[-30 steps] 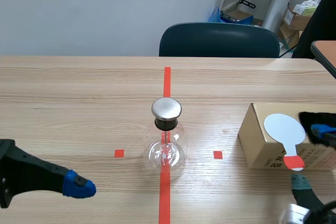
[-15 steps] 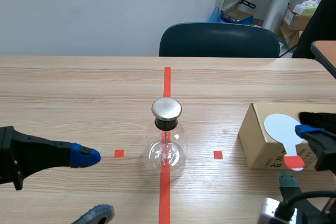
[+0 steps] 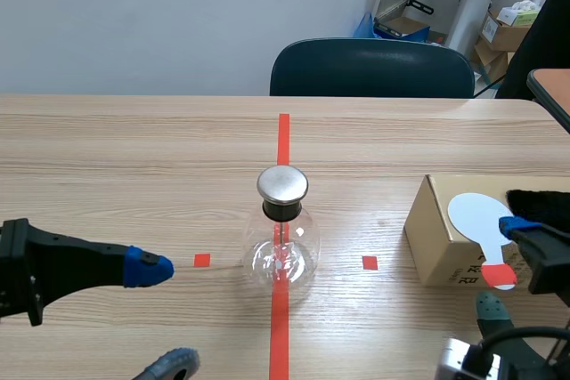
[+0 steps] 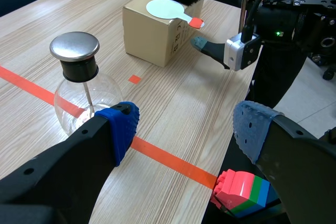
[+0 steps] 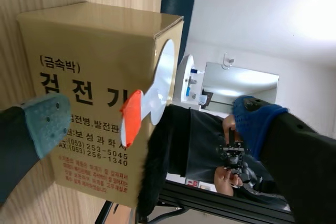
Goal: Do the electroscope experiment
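Flask [image 3: 281,242] stands beside the part-open, empty left gripper [image 4: 186,129]; right gripper [image 5: 152,121] open, empty, straddling the paddle [image 5: 155,95]

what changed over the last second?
The left gripper, open, moved forward, nearer the flask. The right gripper, open, closed in to straddle the orange handle of the paddle on the box; nothing gripped. Flask, box and paddle stayed put.

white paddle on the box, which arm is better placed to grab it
Right. The right gripper is open at the cardboard box, straddling the orange handle of the paddle. The left gripper is open beside the glass flask, away from the box.
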`<state>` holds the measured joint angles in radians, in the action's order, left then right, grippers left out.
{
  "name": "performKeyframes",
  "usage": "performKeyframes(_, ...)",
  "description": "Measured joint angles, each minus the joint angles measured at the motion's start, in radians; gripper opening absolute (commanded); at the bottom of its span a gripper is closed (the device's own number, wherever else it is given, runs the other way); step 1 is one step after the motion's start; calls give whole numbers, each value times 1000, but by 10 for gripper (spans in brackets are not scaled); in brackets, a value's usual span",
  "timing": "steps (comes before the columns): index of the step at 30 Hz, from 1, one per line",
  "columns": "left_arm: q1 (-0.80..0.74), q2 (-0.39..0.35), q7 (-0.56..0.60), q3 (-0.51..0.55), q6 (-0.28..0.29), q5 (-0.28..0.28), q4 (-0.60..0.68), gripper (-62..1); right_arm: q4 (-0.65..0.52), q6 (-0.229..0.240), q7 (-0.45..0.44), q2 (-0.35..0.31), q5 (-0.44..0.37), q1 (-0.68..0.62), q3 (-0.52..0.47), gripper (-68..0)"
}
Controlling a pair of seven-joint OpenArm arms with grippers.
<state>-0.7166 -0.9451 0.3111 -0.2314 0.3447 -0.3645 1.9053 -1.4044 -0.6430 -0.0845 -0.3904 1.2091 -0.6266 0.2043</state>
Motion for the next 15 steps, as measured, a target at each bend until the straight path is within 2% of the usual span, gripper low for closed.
performKeyframes(4, 0, -3, 0, 0, 3, 0, 0, -204, 0, 0, 0, 0, 0, 0, 0, -378)
performKeyframes(11, 0, -3, 16, 0, 3, -3, 0, -204, 0, 0, 0, 0, 0, 0, 0, -654)
performKeyframes(15, 0, -3, 16, 0, 3, -3, 0, -204, 0, 0, 0, 0, 0, 0, 0, -669)
